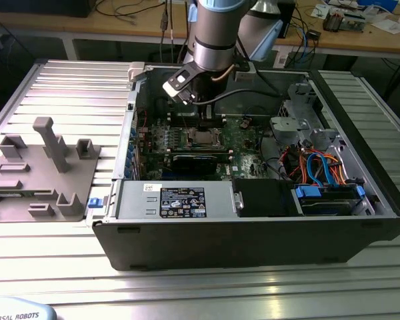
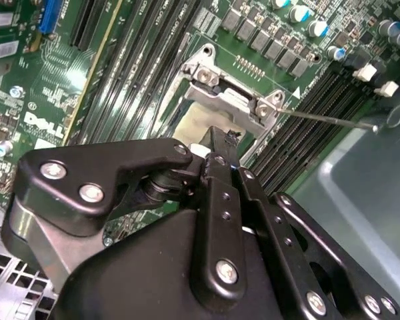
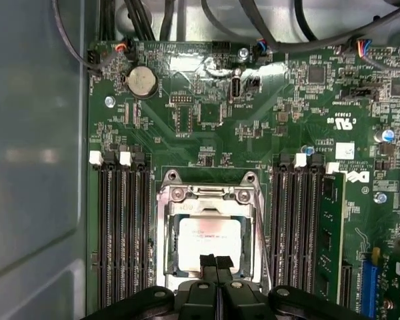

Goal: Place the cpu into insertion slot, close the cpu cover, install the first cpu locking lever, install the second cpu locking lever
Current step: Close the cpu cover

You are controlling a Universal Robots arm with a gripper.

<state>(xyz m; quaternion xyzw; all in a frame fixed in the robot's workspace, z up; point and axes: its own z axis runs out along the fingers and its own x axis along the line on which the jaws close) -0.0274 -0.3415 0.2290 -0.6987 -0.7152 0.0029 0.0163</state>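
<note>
While hanging low over the board (image 3: 207,120), gripper (image 3: 217,262): clenched, tips pressed flat together, nothing visible between them; right at one edge of the cpu in the first wrist view, can't tell if actually touching.
cpu (image 3: 210,235): already down in the slot, silvery top up, showing through the cover's window.
slot (image 1: 201,139): middle of the green board, between two banks of long black memory slots (image 3: 120,233).
cover (image 3: 165,230): looks folded flat around the cpu, metal rim on all sides, two screws along the edge farthest from the tips.
lever (image 2: 327,119): thin wire rod, runs out from a socket corner across the memory slots in the second wrist view; latched or not, hard to say.
case (image 1: 253,240): black tower on its side, lid off, on a ribbed metal table (image 1: 67,87); blue and orange cables (image 1: 320,163) toward the exterior view's right.
fixture (image 1: 47,167): grey plastic, on the table off to the exterior view's left, close beside the case.
</note>
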